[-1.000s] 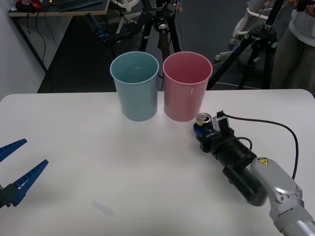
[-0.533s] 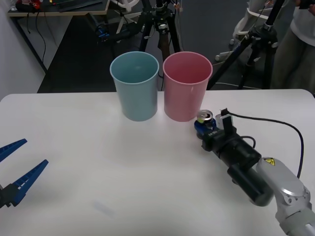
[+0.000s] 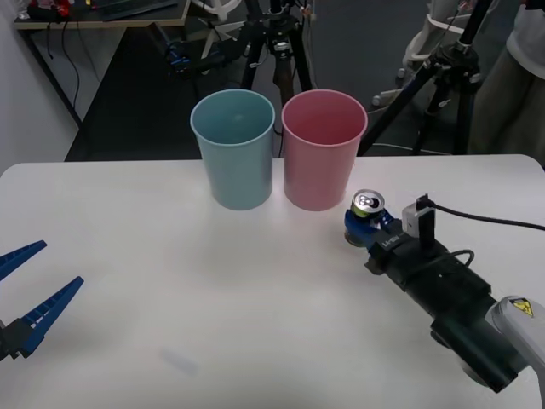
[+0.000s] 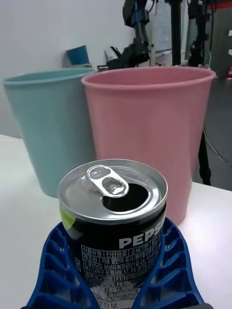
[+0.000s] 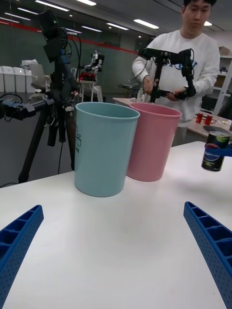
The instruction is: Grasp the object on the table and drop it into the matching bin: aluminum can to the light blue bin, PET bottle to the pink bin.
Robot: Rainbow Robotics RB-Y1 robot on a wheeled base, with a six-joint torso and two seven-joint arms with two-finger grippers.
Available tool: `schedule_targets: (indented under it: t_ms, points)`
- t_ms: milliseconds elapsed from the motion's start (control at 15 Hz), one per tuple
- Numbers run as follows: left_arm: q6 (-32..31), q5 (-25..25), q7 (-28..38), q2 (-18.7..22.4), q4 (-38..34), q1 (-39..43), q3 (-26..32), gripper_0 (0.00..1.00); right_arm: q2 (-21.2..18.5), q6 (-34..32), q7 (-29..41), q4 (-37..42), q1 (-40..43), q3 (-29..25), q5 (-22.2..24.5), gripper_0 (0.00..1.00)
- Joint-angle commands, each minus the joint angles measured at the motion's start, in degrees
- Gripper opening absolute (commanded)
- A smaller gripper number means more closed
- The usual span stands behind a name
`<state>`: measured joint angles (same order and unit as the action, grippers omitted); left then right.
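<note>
Blue ribbed fingers [image 4: 58,270] of the right gripper [image 3: 364,228] clasp the small dark drink can with a silver top [image 3: 367,211], upright and lifted clear of the white smooth worktop [image 3: 170,281], as the left wrist view shows. White lettering on the can reads "PEPSI"; the fine print beneath is in Korean. Its black arm reaches in low from the robot's right. Just beyond stands the tall pale pink plastic bin [image 3: 323,149], the tall pale blue plastic bin [image 3: 234,147] touching it. Spread wide, the left gripper [image 3: 27,287] waits at the worktop's left edge.
</note>
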<state>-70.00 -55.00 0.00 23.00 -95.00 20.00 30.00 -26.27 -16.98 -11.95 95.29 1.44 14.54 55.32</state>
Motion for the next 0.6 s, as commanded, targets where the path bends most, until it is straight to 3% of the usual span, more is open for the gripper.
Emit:
schedule_targets:
  t_ms: [67,333,600]
  points:
    - [0.0,0.0,0.0,0.0,0.0,0.0,0.0,1.0,-1.6,-2.9,0.4,7.5,4.3,-1.4,-1.5,0.0]
    - [0.0,0.0,0.0,0.0,0.0,0.0,0.0,1.0,-1.9,-5.2,1.8,15.5,5.4,-2.5,-2.3,0.0]
    - [0.0,0.0,0.0,0.0,0.0,0.0,0.0,1.0,0.4,-5.3,3.4,19.3,2.1,-2.5,-2.4,0.0]
